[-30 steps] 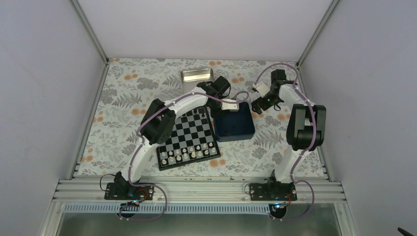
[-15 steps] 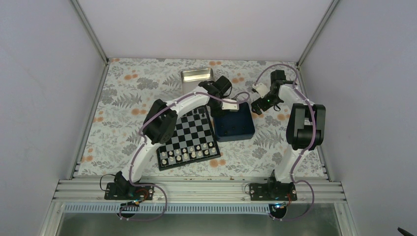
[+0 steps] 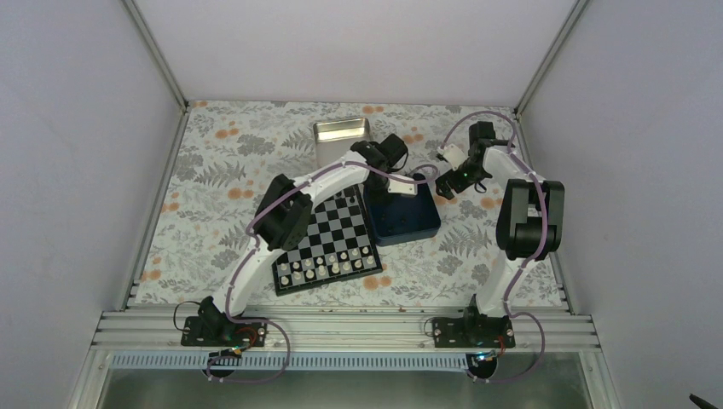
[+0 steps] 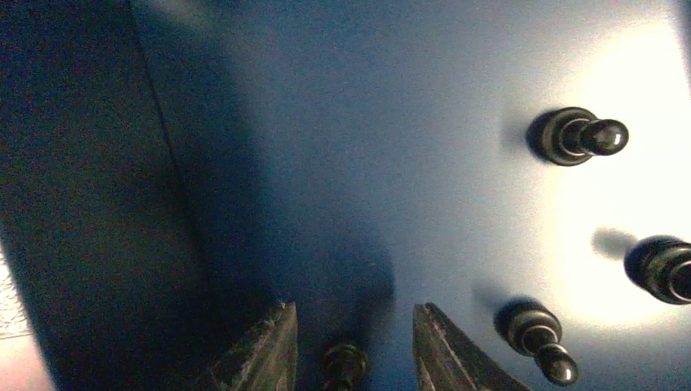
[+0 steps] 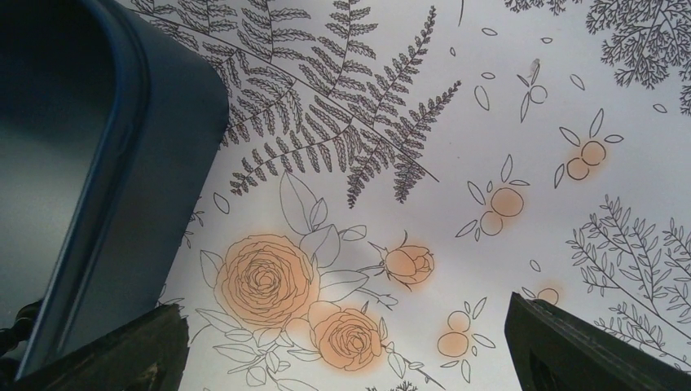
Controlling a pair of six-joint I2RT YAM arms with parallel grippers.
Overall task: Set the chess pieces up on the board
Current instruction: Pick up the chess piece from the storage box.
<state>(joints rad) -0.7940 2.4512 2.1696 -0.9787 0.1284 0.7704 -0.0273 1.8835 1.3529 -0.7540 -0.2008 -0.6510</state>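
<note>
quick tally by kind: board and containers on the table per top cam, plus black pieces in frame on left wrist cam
chessboard: 1
navy blue box: 1
metal tin: 1
black chess pieces in the box, left wrist view: 4
Total: 7

The board (image 3: 328, 234) is laid on the floral table (image 3: 213, 179), with cream-white chessmen (image 3: 328, 267) ranged along its near rows and a few black chess pieces (image 3: 345, 198) at its far edge. The left gripper (image 3: 414, 180) is held over the navy box (image 3: 418, 230) beside it, and the right gripper (image 3: 445, 187) near the box's far corner.
</note>
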